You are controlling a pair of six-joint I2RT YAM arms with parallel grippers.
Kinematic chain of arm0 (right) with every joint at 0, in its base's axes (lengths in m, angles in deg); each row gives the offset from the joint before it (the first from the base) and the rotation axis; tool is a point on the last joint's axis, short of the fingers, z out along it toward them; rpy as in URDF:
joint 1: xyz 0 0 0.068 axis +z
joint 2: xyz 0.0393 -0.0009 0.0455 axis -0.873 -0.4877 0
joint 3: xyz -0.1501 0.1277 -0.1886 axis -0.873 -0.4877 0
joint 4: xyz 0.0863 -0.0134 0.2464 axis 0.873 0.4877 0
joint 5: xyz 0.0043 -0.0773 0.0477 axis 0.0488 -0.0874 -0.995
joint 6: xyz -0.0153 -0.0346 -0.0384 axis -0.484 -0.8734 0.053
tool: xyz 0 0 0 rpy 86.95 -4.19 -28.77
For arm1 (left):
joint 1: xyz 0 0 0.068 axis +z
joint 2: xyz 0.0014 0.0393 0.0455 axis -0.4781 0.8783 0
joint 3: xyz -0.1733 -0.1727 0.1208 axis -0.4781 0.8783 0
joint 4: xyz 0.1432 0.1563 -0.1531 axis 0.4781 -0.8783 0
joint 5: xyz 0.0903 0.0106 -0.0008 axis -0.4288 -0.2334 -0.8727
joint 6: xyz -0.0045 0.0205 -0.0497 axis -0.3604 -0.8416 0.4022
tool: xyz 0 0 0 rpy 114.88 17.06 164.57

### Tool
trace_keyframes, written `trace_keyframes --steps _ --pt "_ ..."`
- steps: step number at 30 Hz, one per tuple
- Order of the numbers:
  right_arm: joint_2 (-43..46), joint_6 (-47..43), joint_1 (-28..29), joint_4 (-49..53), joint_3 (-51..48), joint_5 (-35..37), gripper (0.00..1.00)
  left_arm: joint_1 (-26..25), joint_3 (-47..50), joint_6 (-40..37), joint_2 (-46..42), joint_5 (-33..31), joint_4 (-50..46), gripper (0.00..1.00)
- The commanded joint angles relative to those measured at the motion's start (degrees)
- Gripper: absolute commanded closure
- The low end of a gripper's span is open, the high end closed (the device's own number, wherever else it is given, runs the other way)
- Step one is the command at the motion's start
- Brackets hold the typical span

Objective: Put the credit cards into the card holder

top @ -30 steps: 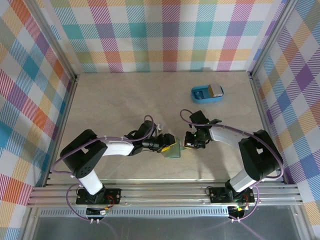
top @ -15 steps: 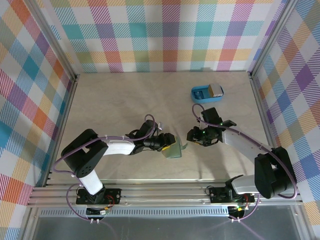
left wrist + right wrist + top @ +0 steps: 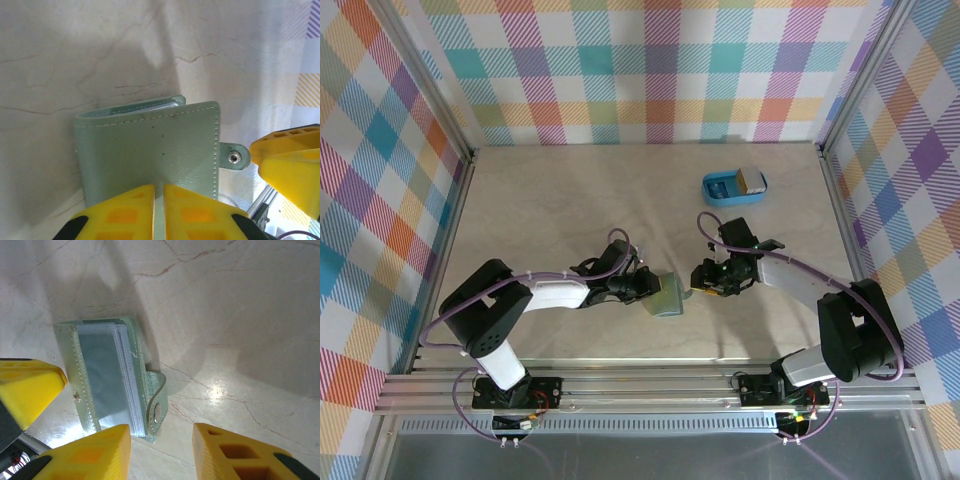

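Note:
The sage-green card holder lies mid-table, between my two grippers. My left gripper is shut on the edge of its cover, with a thin green strip pinched between the yellow fingers. The snap tab sticks out to the right. In the right wrist view the card holder stands open, showing clear sleeves, and its tab curls up. My right gripper is open just short of that tab, holding nothing. The credit cards, tan on top, sit in the blue tray.
The blue tray stands at the back right, well apart from both arms. Plaid walls and metal frame posts close in the table on three sides. A rail runs along the near edge by the arm bases.
My left gripper has shut on the card holder's cover. My right gripper opened, drew off to the right, then came back close to the tab.

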Motion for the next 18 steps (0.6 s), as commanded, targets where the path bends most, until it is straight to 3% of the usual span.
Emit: trace_keyframes --steps 1,9,18 --pt "-0.22 -0.86 0.31 0.16 0.97 -1.54 0.63 -0.37 -0.09 -1.90 -1.96 -2.05 -3.77 0.92" --pt "-0.53 -1.40 0.58 0.19 1.15 -1.59 0.65 -0.66 -1.92 -2.26 1.76 1.45 -1.77 0.94" --pt "-1.98 -2.77 1.53 -0.40 1.97 -1.10 0.71 -0.73 -2.02 -3.04 4.53 -0.64 -4.90 0.92"
